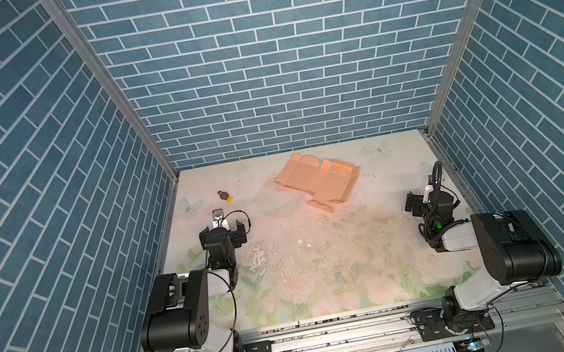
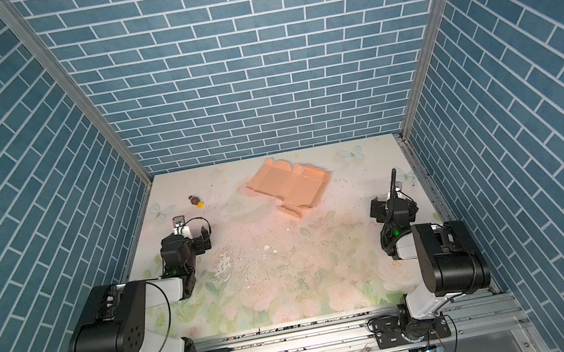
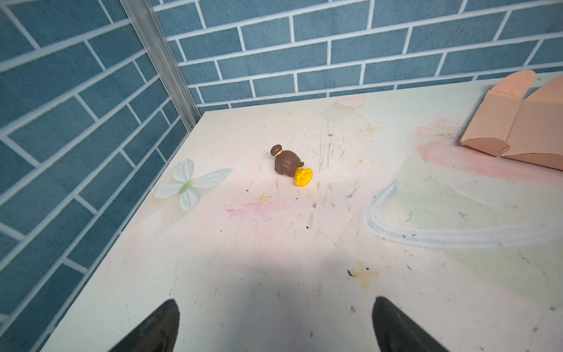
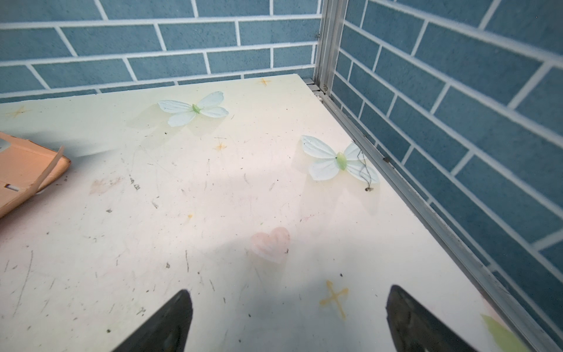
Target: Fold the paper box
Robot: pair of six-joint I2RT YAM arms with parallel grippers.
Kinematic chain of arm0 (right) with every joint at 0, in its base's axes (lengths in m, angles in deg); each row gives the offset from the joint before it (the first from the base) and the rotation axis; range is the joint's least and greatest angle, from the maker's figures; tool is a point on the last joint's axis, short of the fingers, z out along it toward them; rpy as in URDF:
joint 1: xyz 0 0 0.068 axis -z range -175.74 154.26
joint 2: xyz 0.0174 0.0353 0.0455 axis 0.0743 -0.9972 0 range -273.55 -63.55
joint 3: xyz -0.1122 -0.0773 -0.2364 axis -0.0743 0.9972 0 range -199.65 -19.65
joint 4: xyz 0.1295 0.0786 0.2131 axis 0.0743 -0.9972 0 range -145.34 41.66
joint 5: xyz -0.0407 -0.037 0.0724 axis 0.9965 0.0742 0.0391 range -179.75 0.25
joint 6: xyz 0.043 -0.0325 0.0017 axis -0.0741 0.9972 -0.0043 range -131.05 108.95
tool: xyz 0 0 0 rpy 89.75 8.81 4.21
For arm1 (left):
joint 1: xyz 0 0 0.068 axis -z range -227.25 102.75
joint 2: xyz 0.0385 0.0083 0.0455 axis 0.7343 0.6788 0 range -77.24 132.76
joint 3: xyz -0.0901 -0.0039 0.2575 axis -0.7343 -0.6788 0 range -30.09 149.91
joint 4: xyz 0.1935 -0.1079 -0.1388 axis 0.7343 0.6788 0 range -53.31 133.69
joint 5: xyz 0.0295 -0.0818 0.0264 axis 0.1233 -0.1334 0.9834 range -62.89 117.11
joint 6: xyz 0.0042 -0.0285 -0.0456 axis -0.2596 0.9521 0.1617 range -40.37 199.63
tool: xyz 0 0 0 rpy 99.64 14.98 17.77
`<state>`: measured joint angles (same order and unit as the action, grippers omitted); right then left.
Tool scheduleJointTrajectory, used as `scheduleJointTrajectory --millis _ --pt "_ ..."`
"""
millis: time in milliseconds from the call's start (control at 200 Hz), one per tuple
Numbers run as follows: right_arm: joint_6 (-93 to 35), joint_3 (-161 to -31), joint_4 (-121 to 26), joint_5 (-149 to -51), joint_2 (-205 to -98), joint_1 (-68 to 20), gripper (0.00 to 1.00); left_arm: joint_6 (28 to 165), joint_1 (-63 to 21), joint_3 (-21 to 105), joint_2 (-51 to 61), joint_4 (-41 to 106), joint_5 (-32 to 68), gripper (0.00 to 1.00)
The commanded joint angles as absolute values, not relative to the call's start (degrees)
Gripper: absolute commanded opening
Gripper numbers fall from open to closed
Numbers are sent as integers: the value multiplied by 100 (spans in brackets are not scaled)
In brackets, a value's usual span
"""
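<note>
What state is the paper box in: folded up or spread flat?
Spread flat, unfolded. In both top views the paper box lies on the table as an open creased sheet with flaps out; some edge flaps curl up.

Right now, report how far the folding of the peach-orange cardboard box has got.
Done: nothing; the peach-orange die-cut cardboard sheet lies spread open on the floral tabletop. In hand: nothing; the left gripper and right gripper stand open, empty, away from it. Left: every fold.

From both top views we are looking steeply down over the whole table (image 1: pixel 329 274). From the wrists we are skimming low toward opposite back corners, both catching the paper box (image 3: pixel 515 128).
</note>
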<state>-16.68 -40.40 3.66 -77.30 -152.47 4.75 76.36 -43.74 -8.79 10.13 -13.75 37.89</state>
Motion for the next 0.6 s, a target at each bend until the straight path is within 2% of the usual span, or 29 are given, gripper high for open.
scheduleJointTrajectory --millis 0,100,160,250,415,595 --pt "-1578 -4066 464 -7649 -15204 475 97 7620 -4400 -829 1047 -1358 3666 100" --pt "-1579 -4008 568 -7533 -15186 462 96 7637 -4393 -892 1025 -1458 3678 100" --pt "-1589 -3907 760 -7381 -15159 427 96 7653 -4297 -858 812 -1315 4016 100" --pt "-1471 -3785 964 -7308 -15109 324 95 7629 -4097 -359 255 -11 4694 99" --pt "-1327 -3738 1067 -7172 -15084 171 91 8107 -3977 527 -630 1953 4875 100" --pt "-1331 -3769 978 -7189 -15051 171 85 8146 -3537 911 -1058 2592 4854 100"
